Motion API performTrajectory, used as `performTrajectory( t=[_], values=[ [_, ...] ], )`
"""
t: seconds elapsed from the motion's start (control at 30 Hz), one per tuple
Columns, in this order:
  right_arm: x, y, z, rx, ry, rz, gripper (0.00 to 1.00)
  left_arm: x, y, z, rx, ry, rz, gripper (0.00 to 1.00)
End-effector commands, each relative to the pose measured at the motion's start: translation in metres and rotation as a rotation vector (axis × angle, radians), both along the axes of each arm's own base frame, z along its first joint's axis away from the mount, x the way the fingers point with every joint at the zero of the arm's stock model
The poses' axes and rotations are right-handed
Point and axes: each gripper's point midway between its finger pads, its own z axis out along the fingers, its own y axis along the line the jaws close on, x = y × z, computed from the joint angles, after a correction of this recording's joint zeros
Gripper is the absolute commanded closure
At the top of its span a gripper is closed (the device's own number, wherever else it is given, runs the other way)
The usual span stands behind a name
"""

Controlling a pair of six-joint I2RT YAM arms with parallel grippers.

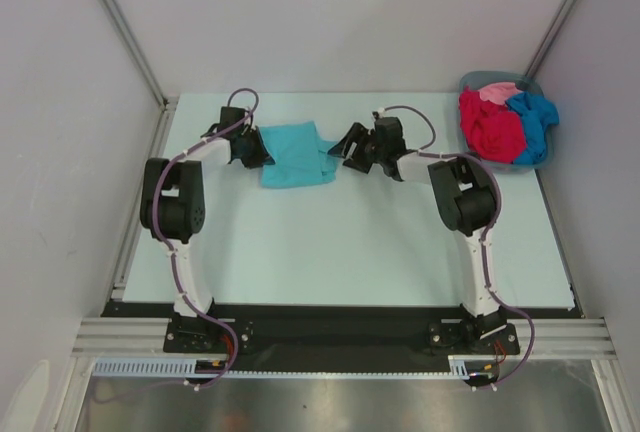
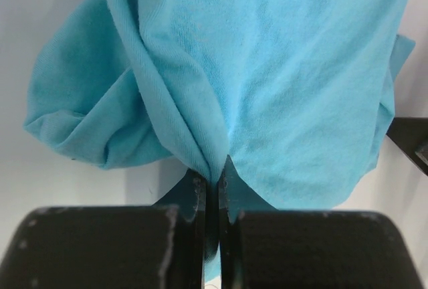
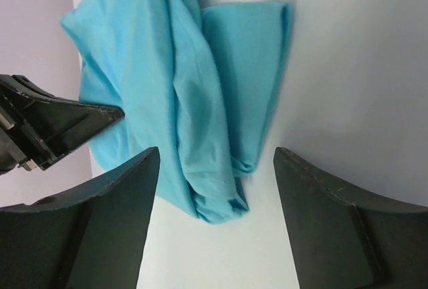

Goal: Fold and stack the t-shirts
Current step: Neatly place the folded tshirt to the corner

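A grey-blue plastic basket (image 1: 530, 82) sat at the far right corner of the table (image 1: 350, 242), heaped with a red t-shirt (image 1: 487, 124), a pink t-shirt (image 1: 497, 92) and a blue t-shirt (image 1: 535, 117). The right arm stood between it and the teal t-shirt (image 1: 295, 155). That shirt lay bunched at the far centre, stretched left to right. The left gripper (image 1: 255, 152) was clamped tight on its left edge. The right gripper (image 1: 345, 142) hovered at its right end, fingers spread wide, holding nothing.

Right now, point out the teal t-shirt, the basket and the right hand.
teal t-shirt (image 1: 292, 157), top view, middle of the cloth.
basket (image 1: 490, 76), top view, far rim.
right hand (image 3: 216, 153), right wrist view, midway between its open fingertips.
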Motion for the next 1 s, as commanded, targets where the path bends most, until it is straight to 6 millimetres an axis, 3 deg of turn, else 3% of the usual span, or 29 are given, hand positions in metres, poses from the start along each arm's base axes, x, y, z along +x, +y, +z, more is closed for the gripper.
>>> performTrajectory(
  t=[0.0, 0.27, 0.33, 0.43, 0.53, 0.57, 0.6, 0.8, 0.97],
  values=[
    [-0.004, 0.031, -0.016, 0.031, 0.026, 0.048, 0.25, 0.002, -0.011, 0.035, -0.031, -0.082, -0.036, 1.00],
    [0.004, 0.086, -0.017, 0.102, 0.017, 0.119, 0.25, -0.006, -0.008, 0.038, -0.035, -0.082, -0.034, 1.00],
    [-0.002, 0.101, -0.017, 0.103, 0.022, 0.149, 0.25, -0.009, -0.008, 0.037, -0.036, -0.078, -0.033, 1.00],
    [-0.004, 0.113, -0.017, 0.093, 0.024, 0.165, 0.32, -0.012, -0.008, 0.035, -0.037, -0.076, -0.034, 1.00],
    [-0.003, 0.105, -0.022, 0.068, 0.034, 0.142, 0.62, -0.013, -0.006, 0.034, -0.034, -0.075, -0.029, 1.00],
    [-0.002, 0.101, -0.024, 0.058, 0.036, 0.134, 0.89, -0.012, -0.005, 0.034, -0.033, -0.077, -0.026, 0.99],
    [-0.003, 0.098, -0.026, 0.045, 0.039, 0.134, 1.00, -0.012, -0.003, 0.034, -0.030, -0.077, -0.019, 1.00],
    [-0.020, 0.077, -0.030, -0.002, 0.033, 0.123, 1.00, -0.018, 0.006, 0.025, -0.003, -0.061, 0.037, 1.00],
    [-0.015, 0.093, -0.028, -0.016, 0.034, 0.153, 1.00, -0.020, 0.034, 0.014, 0.088, -0.010, 0.138, 1.00]
  ],
)
